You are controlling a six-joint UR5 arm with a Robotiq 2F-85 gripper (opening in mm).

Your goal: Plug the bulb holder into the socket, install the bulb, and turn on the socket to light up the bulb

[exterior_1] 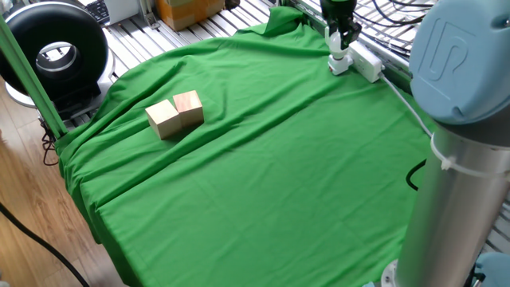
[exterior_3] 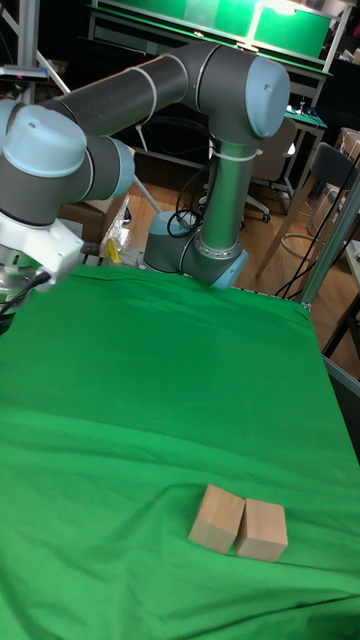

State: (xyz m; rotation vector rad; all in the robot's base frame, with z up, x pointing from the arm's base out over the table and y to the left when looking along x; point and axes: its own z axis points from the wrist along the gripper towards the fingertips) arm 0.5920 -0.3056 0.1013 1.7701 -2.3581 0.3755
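Grey UR5 arm with pale blue joint caps reaches from its base at the far edge of the worktop across to the left frame edge. Wrist end cut off at left edge, white fitting and black cables visible there; end effector itself out of frame. Green cloth covers the worktop, lightly wrinkled. Two wooden blocks sit on the cloth near the bottom, side by side, touching. Behind: wood floor, chair legs at right, green panel at top.
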